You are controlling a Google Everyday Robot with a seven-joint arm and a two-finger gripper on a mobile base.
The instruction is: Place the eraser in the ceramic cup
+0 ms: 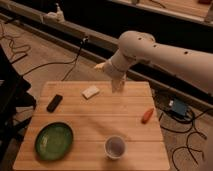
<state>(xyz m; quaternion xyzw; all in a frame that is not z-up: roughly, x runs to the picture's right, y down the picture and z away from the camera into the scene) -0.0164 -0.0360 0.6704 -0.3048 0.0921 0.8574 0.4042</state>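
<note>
Hovering at twelve o'clock, gripper (pixel 117 86) open, seemingly empty; best swung to nine o'clock, squarely over eraser (pixel 54 102), then cup (pixel 115 147) at six.

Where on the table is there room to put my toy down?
Middle of the wooden table is bare, between pale rectangular block, small orange object, white ceramic cup and round green plate. Robot's hand hangs high above the table.

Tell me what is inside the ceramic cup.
Nothing shows inside the cup, only its shaded bottom; its near inner wall is out of sight. The eraser lies on the table, apart from it. The gripper hangs high over the table.
</note>
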